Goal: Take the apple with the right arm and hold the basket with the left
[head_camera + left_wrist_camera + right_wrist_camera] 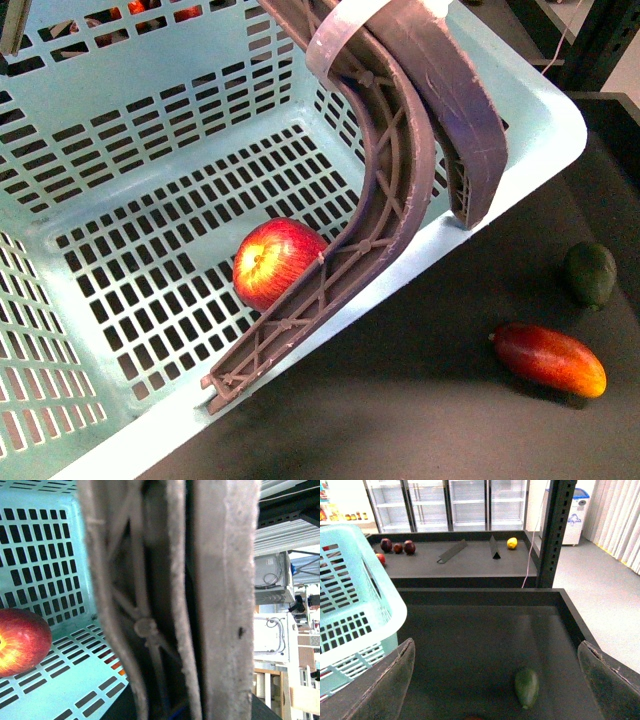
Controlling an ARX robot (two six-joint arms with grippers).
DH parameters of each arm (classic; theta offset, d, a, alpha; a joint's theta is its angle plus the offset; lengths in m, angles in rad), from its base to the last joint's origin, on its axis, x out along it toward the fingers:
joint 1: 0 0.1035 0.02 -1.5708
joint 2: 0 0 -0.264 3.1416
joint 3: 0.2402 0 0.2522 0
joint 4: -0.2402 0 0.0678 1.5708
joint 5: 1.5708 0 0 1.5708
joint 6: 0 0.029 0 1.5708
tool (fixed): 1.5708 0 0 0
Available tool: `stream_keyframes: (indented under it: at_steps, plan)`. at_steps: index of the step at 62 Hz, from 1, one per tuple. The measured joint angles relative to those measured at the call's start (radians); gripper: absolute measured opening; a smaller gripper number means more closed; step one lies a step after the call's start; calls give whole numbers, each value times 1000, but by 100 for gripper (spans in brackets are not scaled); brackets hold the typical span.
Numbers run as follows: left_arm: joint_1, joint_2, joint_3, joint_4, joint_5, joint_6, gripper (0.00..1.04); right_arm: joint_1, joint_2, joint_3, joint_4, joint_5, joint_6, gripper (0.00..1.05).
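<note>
The pale blue-green basket (540, 120) fills the left. The apple (275, 262) lies on its slotted floor, just beside the nearer grey-brown handle (400, 170). The left gripper's jaws are not visible; the handles fill the left wrist view. To the right, a mango (550, 360) and an avocado (590, 275) lie on the dark surface (420, 400). The right gripper (495, 647) is there with jaws spread wide, holding nothing. The avocado shows between them, and the apple is well apart to their left.
</note>
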Motion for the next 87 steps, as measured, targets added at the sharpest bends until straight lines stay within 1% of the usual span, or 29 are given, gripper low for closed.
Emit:
stream_keyframes:
  at_steps: [7,9,14,18,20,27,38,46,53,58,66,70,87]
  plan:
    - [0,0,0,0,0,0,16,0,0,0,0,0,0,96]
    - [-3,0,0,4,-21,-3,16,0,0,0,0,0,0,96]
    - [-19,12,5,50,-218,-91,16,0,0,0,0,-2,0,96]
    - [-10,27,30,52,-315,-136,16,0,0,0,0,-2,0,96]
    - [8,40,51,52,-335,-141,16,0,-1,0,0,-2,0,96]
    - [66,70,98,52,-331,-154,16,0,-1,0,0,-2,0,96]
    - [170,134,116,50,-260,-240,16,0,0,0,0,-2,0,96]
    - [257,214,126,45,-233,-301,16,0,-1,0,0,-2,0,96]
    - [319,278,147,43,-237,-333,16,0,-1,0,0,-2,0,96]
    - [377,349,182,20,-261,-366,16,0,-1,0,0,-2,0,96]
    - [399,415,202,5,-264,-381,16,0,-1,0,0,-2,0,96]
    - [401,436,200,5,-247,-397,16,0,-1,0,0,-2,0,96]
    - [449,445,194,0,-241,-430,16,0,-1,0,0,-2,0,96]
